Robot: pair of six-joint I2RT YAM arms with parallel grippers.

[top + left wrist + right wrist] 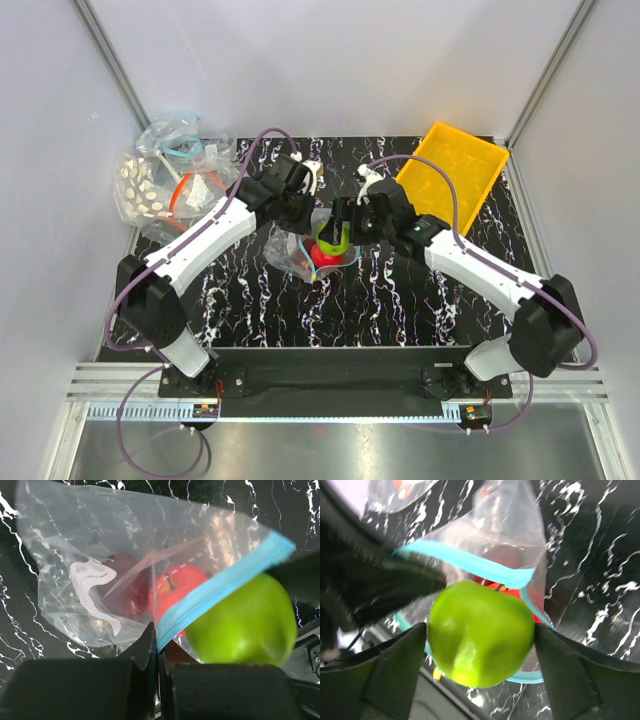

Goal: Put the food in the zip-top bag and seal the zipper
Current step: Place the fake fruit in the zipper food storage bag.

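zip-top bag [100,555] is holding red fruit [175,587] and maroon fruit [125,587]. left gripper [157,650] is pinching the zipper [215,587]. right gripper [480,640] is clamping green fruit [480,625] at the bag mouth, 1 o'clock of red.

The green fruit [480,652] is a proper lime shade, the red fruit [175,587] is bright, the maroon fruit [122,585] pretty dark. The bag [75,540] is clear with a teal-blue strip [220,587]. The surface [400,310] is black with white marbly veins, and the tray [455,170] is plain yellow.
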